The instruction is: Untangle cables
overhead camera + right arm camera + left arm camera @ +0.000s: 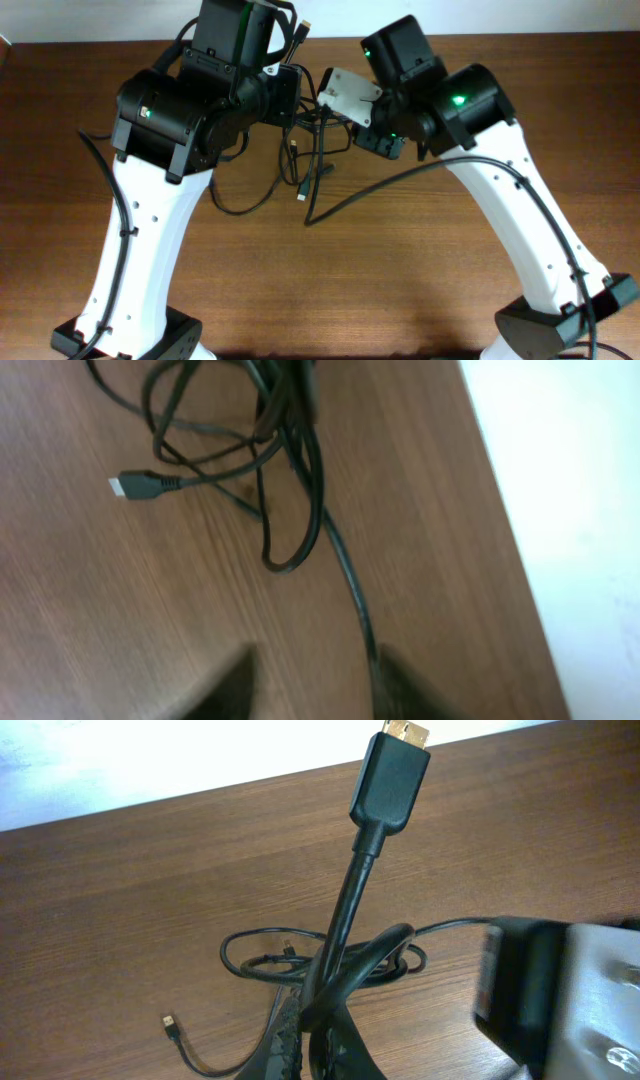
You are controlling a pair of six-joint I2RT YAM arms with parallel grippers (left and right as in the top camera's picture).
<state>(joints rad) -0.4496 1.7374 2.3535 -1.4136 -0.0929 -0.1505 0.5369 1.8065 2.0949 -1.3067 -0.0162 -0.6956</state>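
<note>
The desk (pixel 400 280) carries two arms, the left arm (pixel 150 230) and the right arm (pixel 520 220), which meet over its far half, near the middle of the far edge. The left gripper (pixel 312 1035) is clamped on one thick cable (pixel 345 910), which rises steeply from the jaws with its gold-tipped plug (pixel 392 775) uppermost. The right gripper (pixel 320 685) shows its two fingers apart, though they are blurred, and nothing seems to be caught between them.

The tangle of cables (pixel 312 150) hangs from the left gripper above the desk, between the arms, just ahead of the right gripper. One strand runs from it lengthwise towards that gripper's right-hand finger. The right arm is free and looks the better placed for the loose loops. Besides the thick cable I count at least two thin ones. One small plug (pixel 135 487) shows beside the loops.
</note>
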